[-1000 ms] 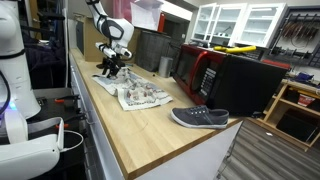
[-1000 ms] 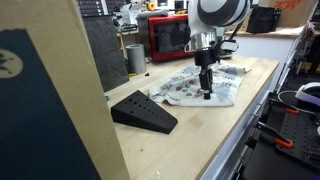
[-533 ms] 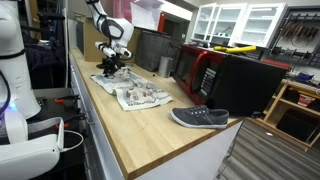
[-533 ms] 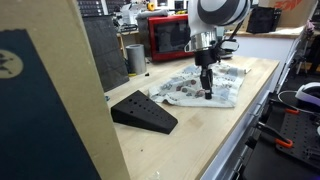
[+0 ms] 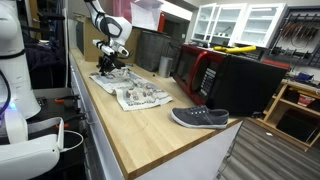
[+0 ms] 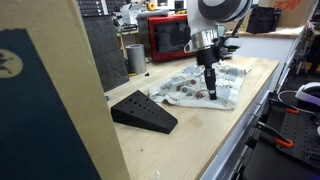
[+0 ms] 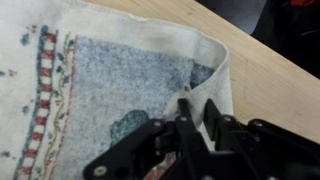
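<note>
In an exterior view, we saw the arm [image 5: 110, 27] reach down over the far end of the wooden worktop [image 5: 130, 135]. Its jaws were at the far edge of a patterned towel [image 5: 140, 96] that lay rumpled on the wood. A grey shoe [image 5: 200, 117] sat upright nearer the camera, close to the towel. A red microwave [image 5: 198, 68] stood against the back, beside the towel.

In an exterior view from the opposite end, the jaws pointed straight down and met the towel [image 6: 190, 90] on the side nearer the worktop's [image 6: 200, 145] front edge. They looked narrow and drawn together there. A black wedge-shaped block [image 6: 143, 111] sat on the wood near the towel but not touching it. The microwave [image 6: 168, 37] and a metal cup [image 6: 135, 57] stood behind it.

In the wrist view, the towel [image 7: 110, 80] filled most of the frame, with a red and green striped border at the left and a blue-grey field in the middle. Its right-hand edge was lifted into a fold. Bare worktop [image 7: 270, 70] showed beyond that edge. The jaws came in from the bottom, their tips close together, and were closing on the raised fold of the towel.
</note>
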